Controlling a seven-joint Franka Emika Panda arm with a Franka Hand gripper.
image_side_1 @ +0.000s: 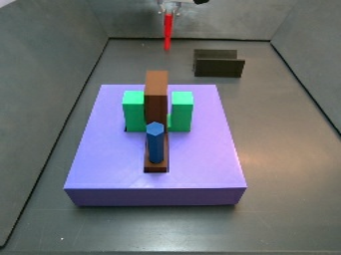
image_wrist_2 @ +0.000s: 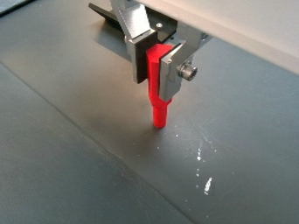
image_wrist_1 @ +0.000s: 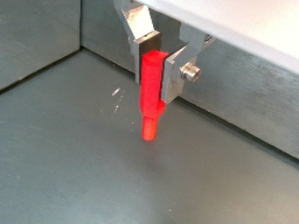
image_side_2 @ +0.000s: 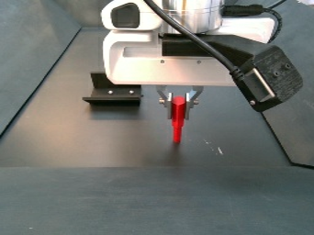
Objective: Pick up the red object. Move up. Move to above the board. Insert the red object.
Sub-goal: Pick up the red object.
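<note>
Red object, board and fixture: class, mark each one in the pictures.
red object (image_side_1: 168,33), a side view, mid-shaft, held in the raised gripper (image_side_1: 170,12)
board (image_side_1: 158,95), a side view, bare top face
fixture (image_side_1: 218,65), a side view, upright wall

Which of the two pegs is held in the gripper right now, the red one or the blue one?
The red object, hanging upright, clamped in the gripper beyond the purple slab. The blue peg stands on the board.

Both wrist views look down close along the tool (image_wrist_1: 156,63) at the counter (image_wrist_2: 70,166). Both side views face it from opposite ends, sharing the fixture (image_side_1: 218,64).
</note>
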